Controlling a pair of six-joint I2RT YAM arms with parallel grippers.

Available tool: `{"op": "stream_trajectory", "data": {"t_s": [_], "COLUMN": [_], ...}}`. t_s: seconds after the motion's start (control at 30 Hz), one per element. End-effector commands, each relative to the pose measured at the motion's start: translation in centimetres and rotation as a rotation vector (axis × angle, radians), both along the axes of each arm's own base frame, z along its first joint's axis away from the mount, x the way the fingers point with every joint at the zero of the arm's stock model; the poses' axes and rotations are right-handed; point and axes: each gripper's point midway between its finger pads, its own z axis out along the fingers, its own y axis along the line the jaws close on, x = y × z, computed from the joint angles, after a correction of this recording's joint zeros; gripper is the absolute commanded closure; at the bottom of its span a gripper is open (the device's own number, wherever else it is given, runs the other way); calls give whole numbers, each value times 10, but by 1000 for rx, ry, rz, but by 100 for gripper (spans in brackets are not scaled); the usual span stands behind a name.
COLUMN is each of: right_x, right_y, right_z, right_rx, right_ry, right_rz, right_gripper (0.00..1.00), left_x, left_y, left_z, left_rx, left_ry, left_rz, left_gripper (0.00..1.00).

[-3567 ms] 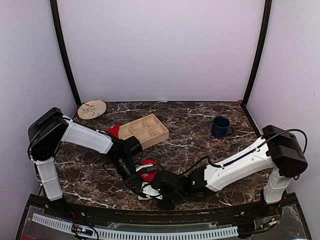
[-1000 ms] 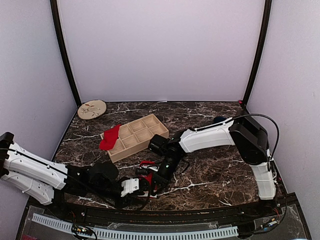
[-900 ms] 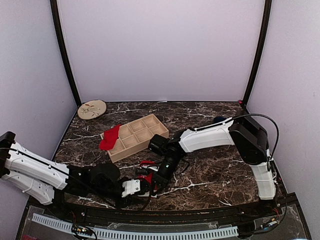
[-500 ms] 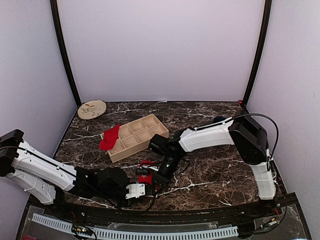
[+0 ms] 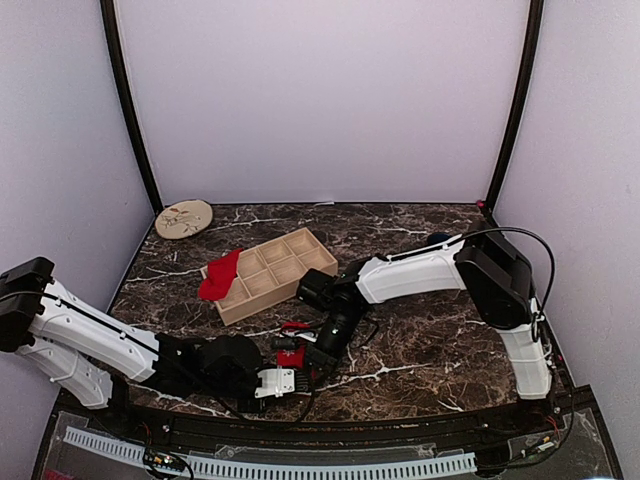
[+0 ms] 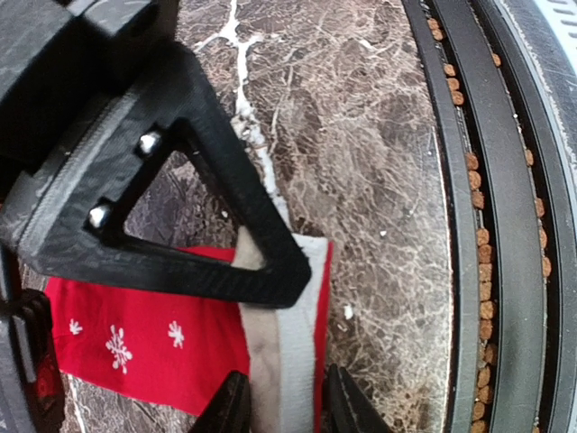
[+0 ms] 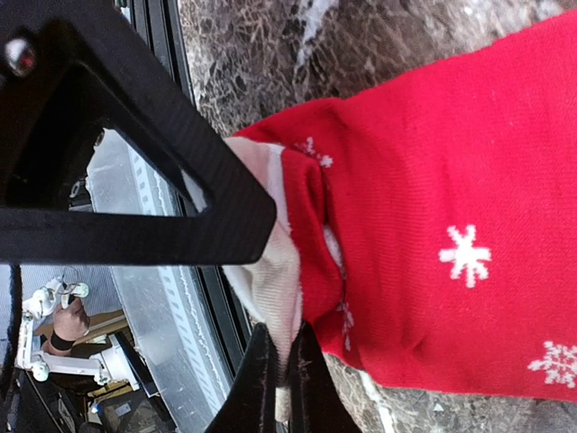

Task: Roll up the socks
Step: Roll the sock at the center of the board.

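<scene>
Your arms reach low, left end effector (image 6: 283, 408) part open around snowflake sock (image 6: 135, 347) cuff, right end effector (image 7: 279, 383) pinching it

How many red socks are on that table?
2. A draped sock covers the wooden tray's left end; the snowflake sock lies near the front edge, pinched by right hand. Others may be hidden.

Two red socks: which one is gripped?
The front sock, on the marble by the near edge, right gripper pinching its cuff. The other sock drapes over the tray's left end, untouched.
</scene>
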Motion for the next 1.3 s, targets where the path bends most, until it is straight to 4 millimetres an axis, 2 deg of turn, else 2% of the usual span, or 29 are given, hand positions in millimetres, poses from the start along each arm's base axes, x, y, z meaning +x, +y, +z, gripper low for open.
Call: {"op": "stream_trajectory", "data": {"t_s": [0.0,0.27,0.7,0.83,1.0,1.07,1.27], "right_x": [5,5,3,3,5,7,11], "right_y": [4,5,4,2,1,0,-6], "right_z": [3,3,4,3,3,4,4], "right_rx": [14,13,15,10,11,13,19], "right_ry": [9,12,22,25,19,16,14], "right_rz": [-1,0,1,1,-8,-13,-47], "right_gripper": [100,100,100,100,100,97,74], "left_x": [-10,-7,-5,-7,-14,-17,-23], "left_y": [-5,-6,-7,-7,-9,-10,-14], "left_z": [9,-4,-22,-26,-31,-32,-33], "left_rx": [-15,51,110,123,138,141,131], "left_ry": [35,55,106,130,177,195,264], "left_rz": [-37,-12,44,55,41,39,34], "left_gripper": [68,69,78,83,95,97,99]}}
